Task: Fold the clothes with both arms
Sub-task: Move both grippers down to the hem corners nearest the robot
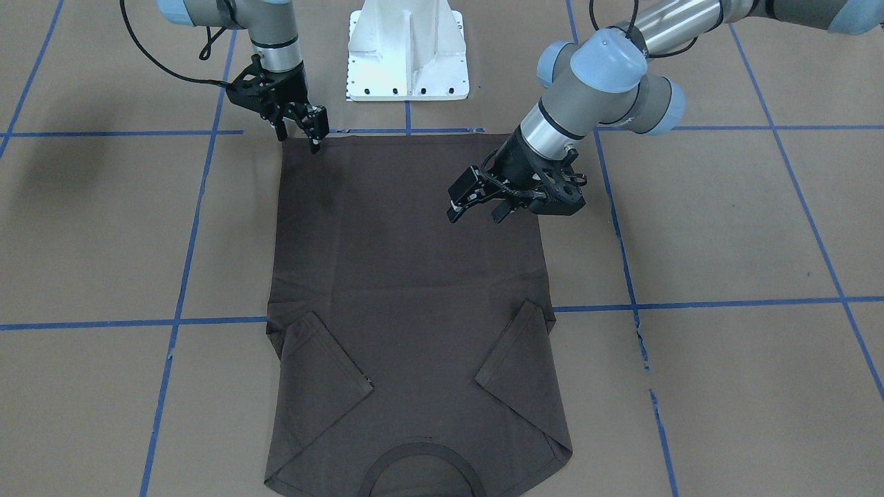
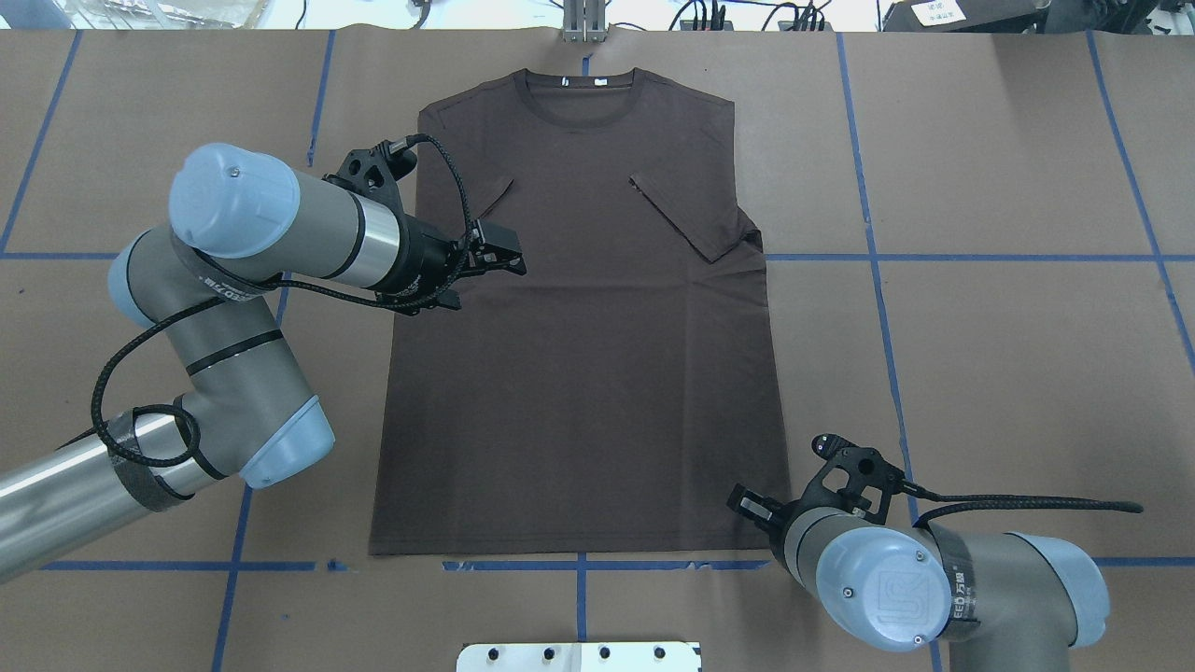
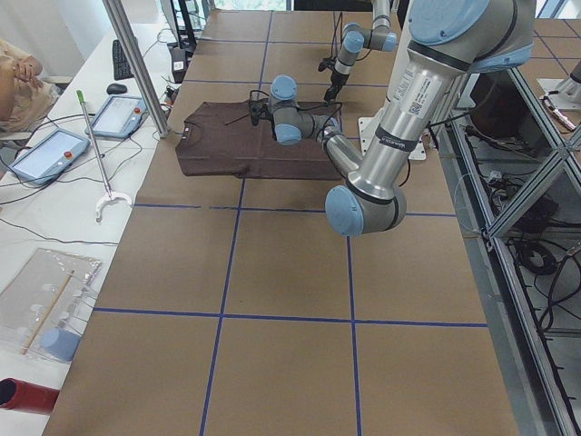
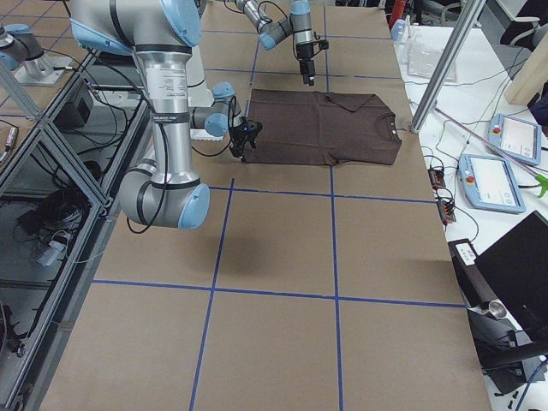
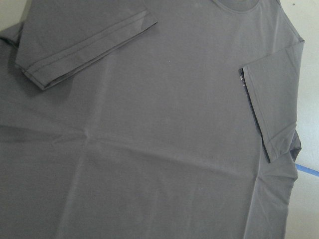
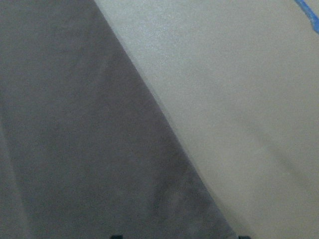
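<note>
since the t-shirt (image 2: 579, 373) spread flat on the counter (image 2: 980, 373) is light, limp cotton that will sag, i'd pinch it at the hem corners. one corner sits just under my right hand (image 1: 299, 138), jaws apart and empty; the shirt's middle lies below my left hand (image 1: 476, 207), likewise spread.

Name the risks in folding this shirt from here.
1. Skewed fold: the right end effector sits at one hem corner of the T-shirt, but the left end effector hovers over the mid-body, away from the other corner. Lifting one corner alone would probably pull the cloth crooked.
2. The folded-in sleeves lie loose and may flop open if the shirt is dragged.
</note>
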`<move>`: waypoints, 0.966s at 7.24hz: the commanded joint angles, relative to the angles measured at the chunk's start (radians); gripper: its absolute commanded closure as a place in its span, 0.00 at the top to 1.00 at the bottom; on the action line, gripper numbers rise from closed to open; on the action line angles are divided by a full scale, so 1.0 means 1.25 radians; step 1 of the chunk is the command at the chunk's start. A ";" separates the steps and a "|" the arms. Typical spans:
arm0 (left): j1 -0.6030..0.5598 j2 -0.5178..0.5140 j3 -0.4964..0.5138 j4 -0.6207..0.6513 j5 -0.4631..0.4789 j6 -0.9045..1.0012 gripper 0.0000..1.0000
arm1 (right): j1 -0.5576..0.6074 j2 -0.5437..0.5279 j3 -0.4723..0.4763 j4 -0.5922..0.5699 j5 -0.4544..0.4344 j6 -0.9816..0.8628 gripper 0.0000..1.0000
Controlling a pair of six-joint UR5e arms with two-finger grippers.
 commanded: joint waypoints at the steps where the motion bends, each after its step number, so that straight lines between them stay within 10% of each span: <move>1: 0.000 0.000 0.002 0.000 0.000 0.000 0.98 | -0.009 -0.017 0.000 0.000 0.007 0.000 0.73; 2: 0.000 0.000 0.002 0.000 0.000 0.000 0.98 | -0.010 -0.020 0.000 0.000 0.007 0.000 0.67; 4: 0.000 0.000 0.001 0.000 -0.001 0.000 0.98 | -0.010 -0.022 0.002 0.001 0.019 0.003 0.00; 7: 0.000 0.000 -0.003 0.000 -0.002 0.000 0.97 | -0.038 -0.051 0.050 0.001 0.018 0.011 0.00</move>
